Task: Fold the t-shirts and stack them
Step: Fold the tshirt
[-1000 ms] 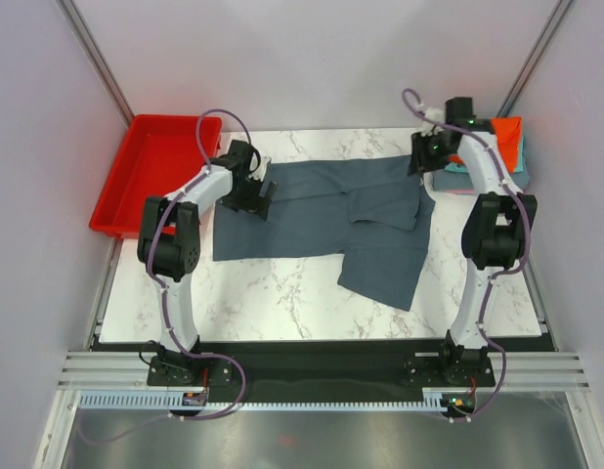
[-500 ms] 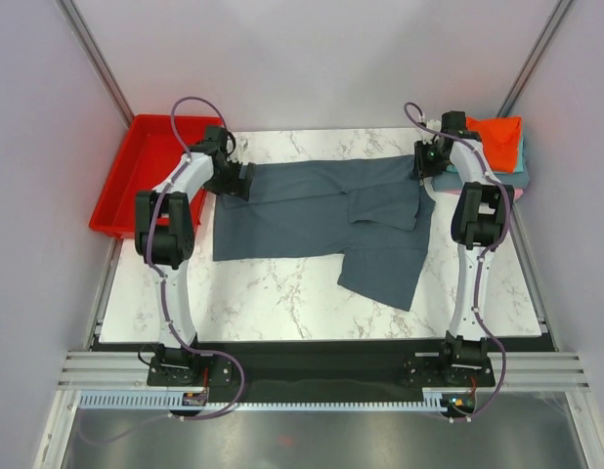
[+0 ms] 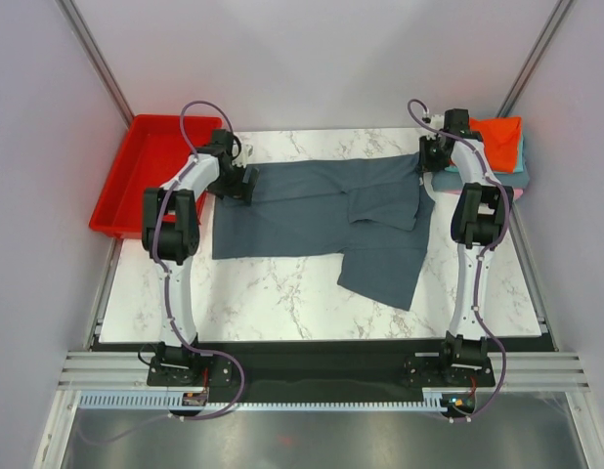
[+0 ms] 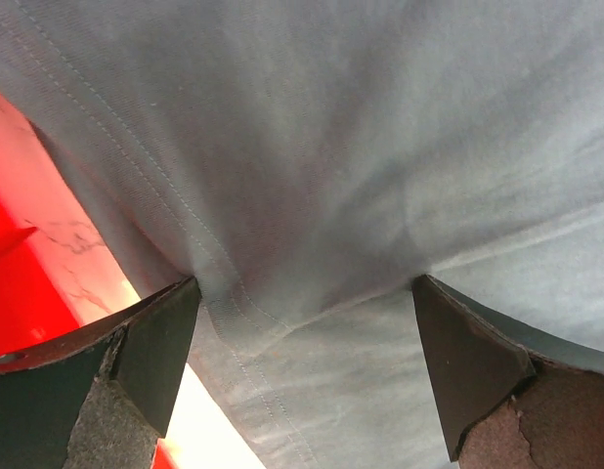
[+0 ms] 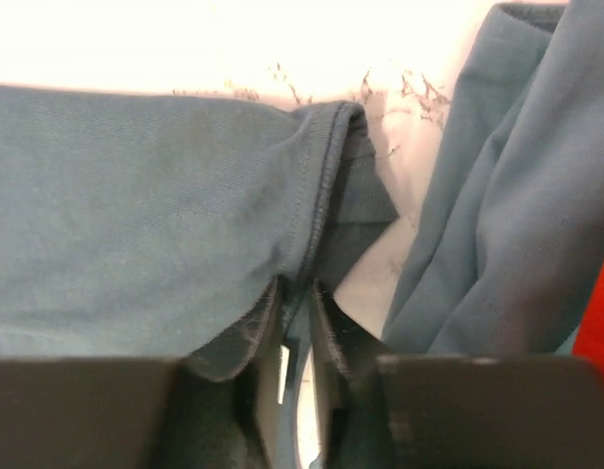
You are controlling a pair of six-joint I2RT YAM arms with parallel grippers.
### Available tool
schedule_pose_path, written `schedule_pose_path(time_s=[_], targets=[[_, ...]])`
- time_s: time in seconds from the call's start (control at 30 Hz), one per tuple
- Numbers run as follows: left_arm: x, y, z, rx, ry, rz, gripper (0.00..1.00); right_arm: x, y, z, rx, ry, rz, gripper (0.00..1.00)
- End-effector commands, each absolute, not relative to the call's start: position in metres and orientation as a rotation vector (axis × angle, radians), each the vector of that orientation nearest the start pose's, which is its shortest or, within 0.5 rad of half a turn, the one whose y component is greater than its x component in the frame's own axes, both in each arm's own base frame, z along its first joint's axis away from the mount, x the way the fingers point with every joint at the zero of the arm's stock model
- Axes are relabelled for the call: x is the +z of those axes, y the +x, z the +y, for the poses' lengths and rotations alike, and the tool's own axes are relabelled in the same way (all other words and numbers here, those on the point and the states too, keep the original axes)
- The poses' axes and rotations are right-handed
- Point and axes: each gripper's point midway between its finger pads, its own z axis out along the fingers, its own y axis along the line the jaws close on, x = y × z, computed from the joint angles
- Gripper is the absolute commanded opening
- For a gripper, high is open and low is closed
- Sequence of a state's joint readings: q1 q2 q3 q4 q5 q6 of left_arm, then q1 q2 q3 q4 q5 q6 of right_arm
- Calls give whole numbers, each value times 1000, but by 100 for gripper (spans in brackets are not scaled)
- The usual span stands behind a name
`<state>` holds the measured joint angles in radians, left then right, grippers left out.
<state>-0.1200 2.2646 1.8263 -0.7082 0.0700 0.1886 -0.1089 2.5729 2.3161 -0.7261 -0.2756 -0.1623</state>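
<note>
From above, the slate shirt (image 3: pixel 322 210) is seen spread on the worktop (image 3: pixel 282 293), its far corners met by both arms. At the left wrist, the left fingers (image 4: pixel 151 357) are held spread, cloth bunched between them, ungripped. At the right wrist, the hem is pinched by the right fingers (image 5: pixel 329 342); if lifted now, one corner alone would probably be dragged, skewing the fold.

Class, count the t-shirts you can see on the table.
5: the slate blue-grey t-shirt spread across the middle, the orange-red t-shirt at the far right corner, the teal t-shirt beneath it, and a folded blue-grey one and a pink one under the teal. More may be hidden underneath.
</note>
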Motion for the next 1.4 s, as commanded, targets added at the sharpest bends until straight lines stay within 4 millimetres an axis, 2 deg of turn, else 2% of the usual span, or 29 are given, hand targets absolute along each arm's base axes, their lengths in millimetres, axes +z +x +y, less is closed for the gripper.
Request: schedule_pose_path(time_s=[0.0, 0.03, 0.07, 0.13, 0.33, 0.43, 0.6, 0.67, 0.7, 0.73, 0.77, 0.8, 0.83, 0.87, 0.9, 0.93, 0.97, 1.0, 1.03, 1.07, 1.1, 1.13, 1.17, 1.2, 1.27, 1.3, 1.33, 1.37], targets=[[18, 508, -56, 2, 478, 2664, 98, 24, 607, -32, 199, -166, 2490, 22], [18, 510, -55, 8, 476, 2660, 98, 21, 607, -31, 203, -168, 2493, 17], [15, 511, -54, 15, 477, 2663, 98, 20, 607, -31, 203, -170, 2493, 6], [15, 514, -52, 33, 476, 2658, 98, 16, 608, -33, 188, -170, 2497, 0], [8, 521, -38, 152, 476, 2649, 98, 37, 632, -56, 25, -139, 2413, 0], [7, 529, -35, 188, 487, 2634, 98, 40, 640, -62, -14, -153, 2383, 0], [17, 548, -43, 211, 531, 2573, 99, 41, 649, -69, -59, -143, 2352, 0], [36, 557, -52, 214, 525, 2524, 99, 49, 650, -64, -27, -135, 2340, 2], [48, 560, -56, 210, 517, 2500, 99, 65, 650, -61, -19, -135, 2319, 5], [62, 562, -68, 193, 514, 2470, 99, 70, 646, -60, -11, -128, 2322, 8], [92, 563, -76, 175, 500, 2416, 99, 79, 645, -59, -10, -123, 2313, 23], [107, 561, -84, 155, 500, 2393, 99, 90, 642, -61, -15, -112, 2304, 30], [120, 554, -100, 119, 515, 2370, 99, 114, 635, -60, -18, -113, 2279, 39], [149, 548, -109, 99, 518, 2321, 99, 127, 631, -58, -12, -122, 2264, 42], [161, 541, -116, 78, 530, 2302, 99, 139, 626, -53, 7, -143, 2245, 44], [164, 529, -129, 27, 554, 2306, 99, 161, 611, -51, 6, -154, 2223, 47], [170, 522, -134, 0, 544, 2306, 99, 179, 608, -50, 0, -166, 2178, 50], [191, 512, -135, -32, 526, 2280, 99, 214, 597, -48, -6, -178, 2118, 51], [182, 496, -142, -91, 529, 2324, 99, 205, 584, -37, 57, -224, 2141, 51], [183, 487, -143, -111, 529, 2333, 99, 210, 573, -30, 83, -257, 2133, 51], [180, 471, -140, -118, 528, 2357, 99, 235, 558, -25, 82, -322, 2083, 52], [180, 461, -142, -137, 541, 2361, 99, 216, 539, -10, 159, -390, 2114, 52], [177, 453, -141, -142, 551, 2368, 99, 215, 527, -5, 168, -433, 2110, 52], [173, 437, -137, -155, 576, 2377, 99, 208, 503, -1, 169, -502, 2117, 51], [175, 428, -140, -187, 632, 2339, 99, 198, 478, 9, 214, -572, 2122, 49], [164, 417, -139, -192, 684, 2336, 99, 204, 466, 13, 206, -621, 2096, 48], [174, 416, -140, -191, 692, 2287, 99, 181, 450, 15, 234, -637, 2137, 47], [174, 419, -140, -183, 691, 2265, 99, 173, 443, 18, 248, -647, 2149, 45]])
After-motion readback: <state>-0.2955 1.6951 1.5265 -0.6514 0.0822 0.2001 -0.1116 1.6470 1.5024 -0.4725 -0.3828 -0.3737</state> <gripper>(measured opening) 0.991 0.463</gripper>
